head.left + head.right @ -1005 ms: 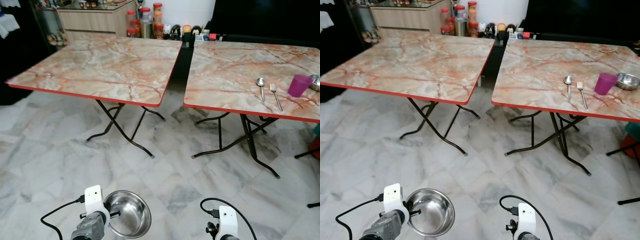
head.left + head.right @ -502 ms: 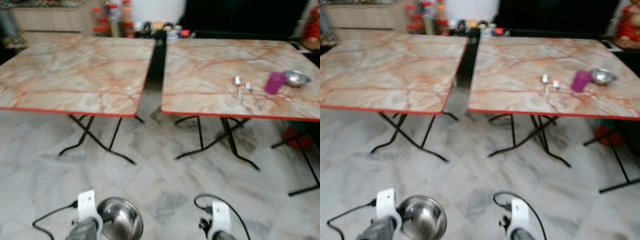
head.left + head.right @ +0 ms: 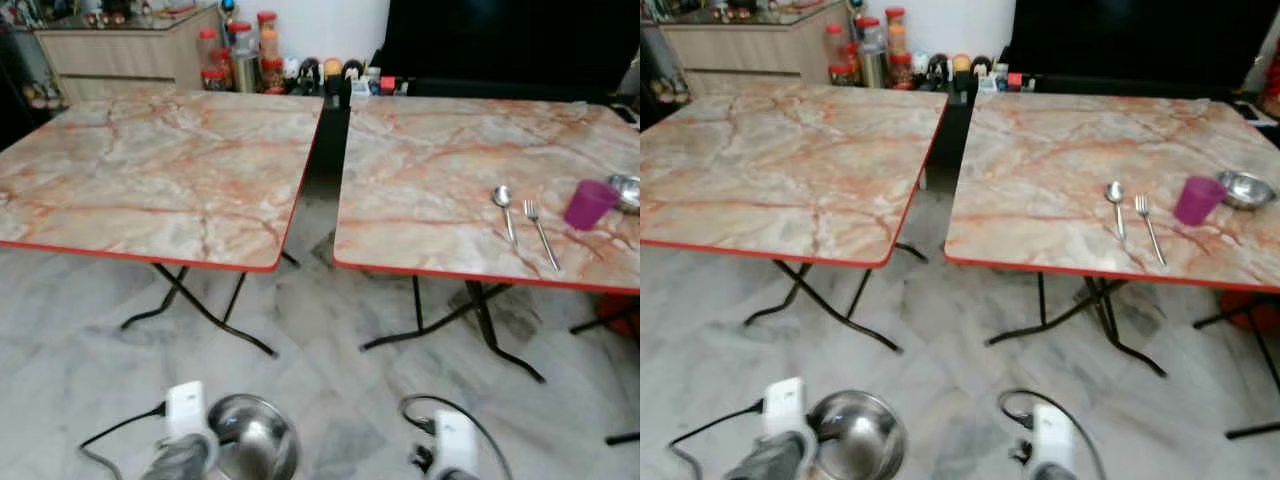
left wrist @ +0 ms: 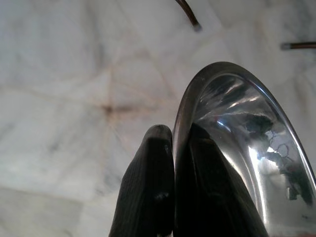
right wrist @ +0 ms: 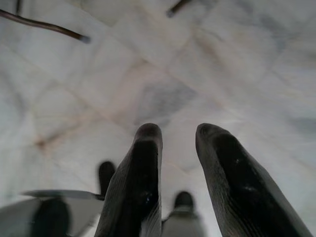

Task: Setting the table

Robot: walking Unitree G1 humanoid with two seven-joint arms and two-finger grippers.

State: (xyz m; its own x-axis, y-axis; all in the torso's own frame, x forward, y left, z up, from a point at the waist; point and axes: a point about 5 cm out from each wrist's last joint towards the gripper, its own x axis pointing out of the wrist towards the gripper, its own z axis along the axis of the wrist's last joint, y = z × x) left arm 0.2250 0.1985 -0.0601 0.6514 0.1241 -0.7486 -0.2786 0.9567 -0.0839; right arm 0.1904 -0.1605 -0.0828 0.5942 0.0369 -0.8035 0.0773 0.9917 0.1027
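Note:
My left gripper (image 4: pixel 174 134) is shut on the rim of a steel bowl (image 3: pixel 253 448), held low over the floor at the bottom of the head views. My right gripper (image 5: pixel 178 132) is open with nothing between its fingers, low beside it. On the right marble-top table (image 3: pixel 430 180) lie a spoon (image 3: pixel 504 205) and a fork (image 3: pixel 540 230) side by side, with a purple cup (image 3: pixel 589 203) to their right and a second steel bowl (image 3: pixel 1245 188) beyond it. The left table (image 3: pixel 150 170) has a bare top.
Both folding tables have red edges and black crossed legs (image 3: pixel 205 310) on a white marble floor. A narrow gap (image 3: pixel 328 150) separates them. Jars and small items (image 3: pixel 250 50) stand by a cabinet at the back. A black stand leg (image 3: pixel 620 435) is at the far right.
The view has swung back to the left and sharpened, so the tables sit further right in the picture. The bowl stays in my left gripper.

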